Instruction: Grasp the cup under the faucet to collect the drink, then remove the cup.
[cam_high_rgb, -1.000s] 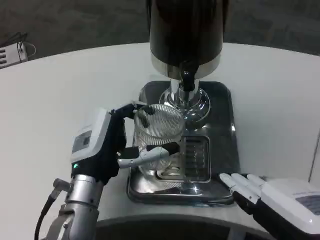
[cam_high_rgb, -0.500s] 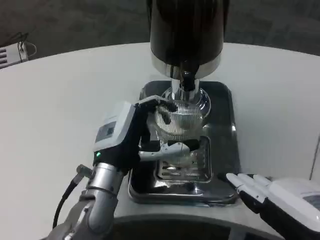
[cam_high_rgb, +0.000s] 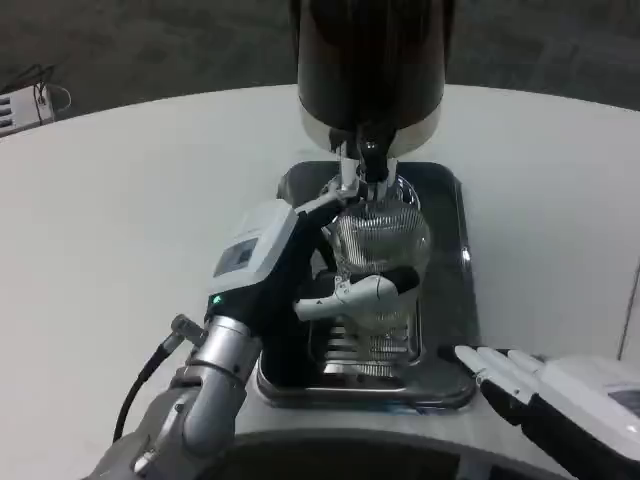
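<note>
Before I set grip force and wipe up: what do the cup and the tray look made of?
The cup held in the left hand looks like clear ribbed glass or hard plastic: fine lines, see-through wall. The tray looks like polished metal, probably stainless steel: mirror-like reflections and bright rim.

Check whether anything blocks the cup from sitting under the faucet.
Nothing visible does. The left hand holds the ribbed glass cup over the metal tray, right below the black faucet, with no object between them.
</note>
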